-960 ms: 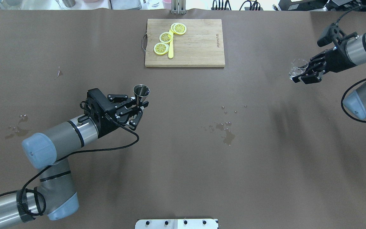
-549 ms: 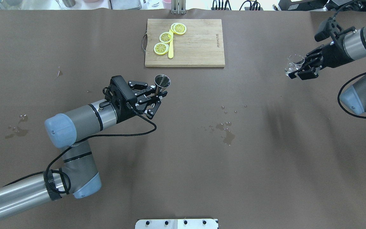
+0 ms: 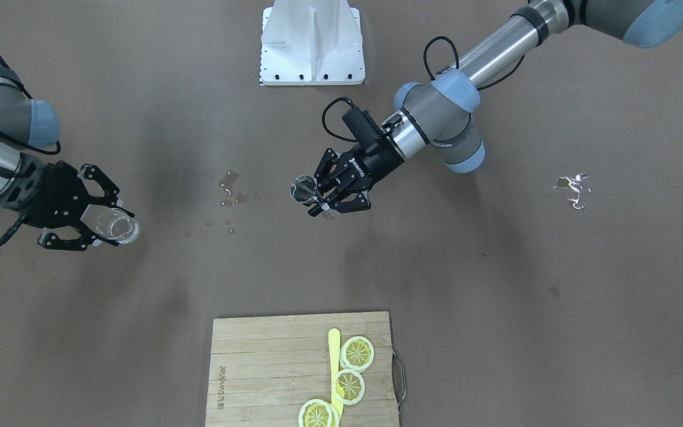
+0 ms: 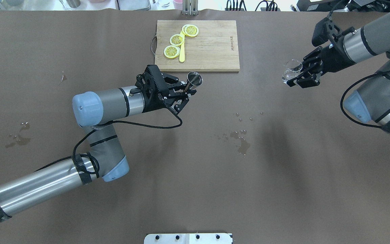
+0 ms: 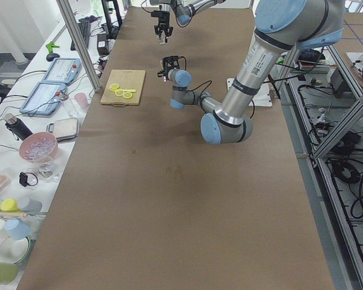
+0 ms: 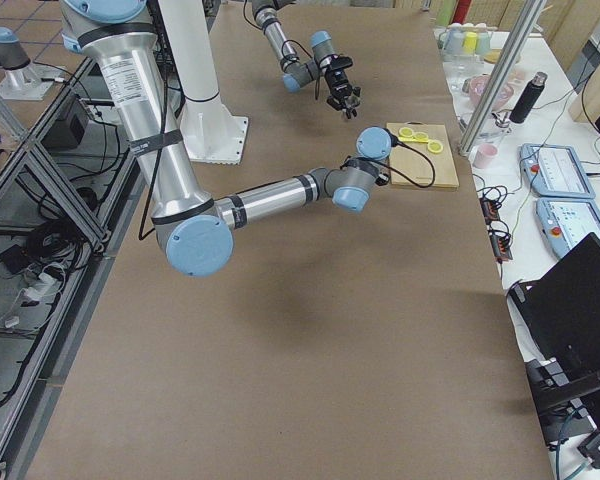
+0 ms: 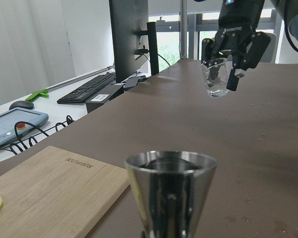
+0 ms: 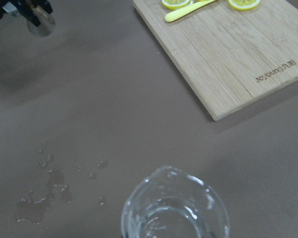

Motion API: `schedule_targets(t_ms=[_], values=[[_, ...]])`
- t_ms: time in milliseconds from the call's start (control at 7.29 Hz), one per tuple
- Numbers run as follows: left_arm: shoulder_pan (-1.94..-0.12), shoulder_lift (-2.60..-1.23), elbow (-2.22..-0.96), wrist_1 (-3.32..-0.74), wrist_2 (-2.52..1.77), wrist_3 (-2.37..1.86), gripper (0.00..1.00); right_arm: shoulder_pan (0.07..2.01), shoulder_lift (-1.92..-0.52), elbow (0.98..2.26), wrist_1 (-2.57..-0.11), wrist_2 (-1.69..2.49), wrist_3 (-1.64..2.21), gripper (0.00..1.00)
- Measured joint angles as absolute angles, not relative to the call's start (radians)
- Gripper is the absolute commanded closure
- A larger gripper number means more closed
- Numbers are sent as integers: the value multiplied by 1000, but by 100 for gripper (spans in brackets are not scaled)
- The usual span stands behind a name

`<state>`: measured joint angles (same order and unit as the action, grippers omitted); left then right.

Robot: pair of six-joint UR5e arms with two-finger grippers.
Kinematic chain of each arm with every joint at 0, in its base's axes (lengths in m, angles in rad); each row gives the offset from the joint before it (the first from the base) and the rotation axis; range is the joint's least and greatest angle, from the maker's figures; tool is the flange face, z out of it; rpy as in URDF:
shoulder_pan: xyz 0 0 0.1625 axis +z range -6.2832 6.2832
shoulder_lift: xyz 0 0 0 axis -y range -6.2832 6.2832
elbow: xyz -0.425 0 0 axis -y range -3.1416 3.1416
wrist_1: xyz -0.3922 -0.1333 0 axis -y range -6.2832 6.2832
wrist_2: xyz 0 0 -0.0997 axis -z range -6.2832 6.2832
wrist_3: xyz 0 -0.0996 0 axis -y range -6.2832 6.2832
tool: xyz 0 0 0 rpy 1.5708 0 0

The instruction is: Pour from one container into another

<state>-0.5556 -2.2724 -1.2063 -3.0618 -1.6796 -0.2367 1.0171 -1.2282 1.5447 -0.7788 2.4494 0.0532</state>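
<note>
While the left tool [image 4: 185, 91] pinches the jigger [image 4: 194, 79] upright, the right tool [image 4: 298, 74] clamps the glass [image 4: 291, 68] well apart

The jigger [image 7: 171, 193] is glossy polished metal, the glass [image 8: 175, 213] clear and smooth, the cutting board [image 4: 212, 51] matt grained wood.

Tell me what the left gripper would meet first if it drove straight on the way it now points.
Probably the glass held in the right gripper. The left gripper, holding the jigger, points toward it, passing beside the cutting board. Whether their heights match is unclear.
</note>
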Motion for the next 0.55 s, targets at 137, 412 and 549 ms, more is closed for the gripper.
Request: schedule_targets(t_ms=[137,412,549], values=[[-562,-2309,-1157,-3079,-1717,-221,100,998,-1218,1578,-827,2440,47,100],[-566,-2377,-1064,-3146,-1762,-211,100,973,-1197,1598,-863,2429,34,100],[-566,-2406,-1021,-3187,-1771,-211,100,968,-1187,1605,-878,2428,18,100]])
